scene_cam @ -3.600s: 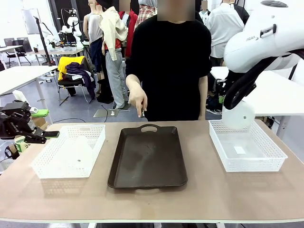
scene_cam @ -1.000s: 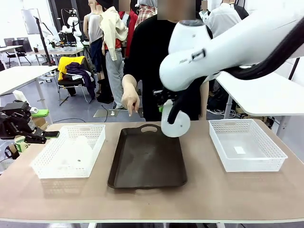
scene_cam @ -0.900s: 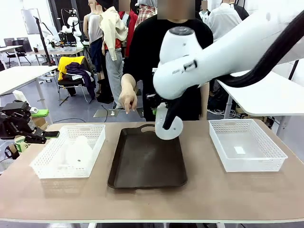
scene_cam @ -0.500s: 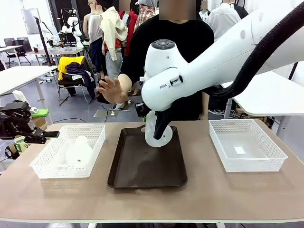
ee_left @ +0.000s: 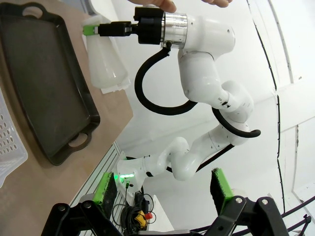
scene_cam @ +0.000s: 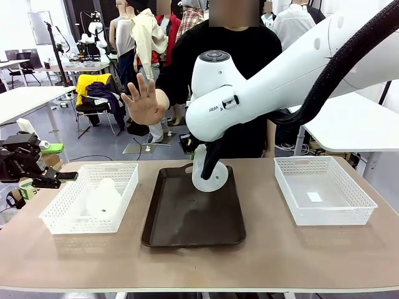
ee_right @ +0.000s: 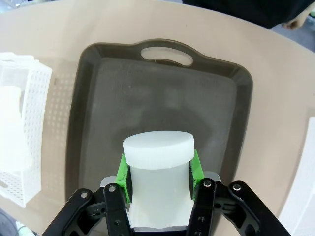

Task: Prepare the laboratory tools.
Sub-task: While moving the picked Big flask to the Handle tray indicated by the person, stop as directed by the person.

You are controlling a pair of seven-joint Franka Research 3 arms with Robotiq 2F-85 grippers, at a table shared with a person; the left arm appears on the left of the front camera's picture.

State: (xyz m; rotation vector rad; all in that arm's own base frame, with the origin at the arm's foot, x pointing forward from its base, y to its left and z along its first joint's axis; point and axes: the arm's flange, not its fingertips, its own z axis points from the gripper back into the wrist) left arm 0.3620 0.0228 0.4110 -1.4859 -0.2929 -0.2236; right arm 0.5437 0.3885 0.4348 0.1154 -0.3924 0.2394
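the right gripper (ee_right: 158, 172) is closed with its green pads on the neck of a frosted white plastic conical flask (scene_cam: 215, 180), and it holds the flask a little tilted over the far part of the dark brown rectangular tray (scene_cam: 193, 221), near the handle. the left gripper (ee_left: 162, 189) has its jaws wide apart and holds nothing, just beside the white mesh basket (scene_cam: 78, 225) at the left, in which a second frosted flask (scene_cam: 103, 196) lies on its side. the person's hand (scene_cam: 144, 103) is raised with an open palm beyond the tray.
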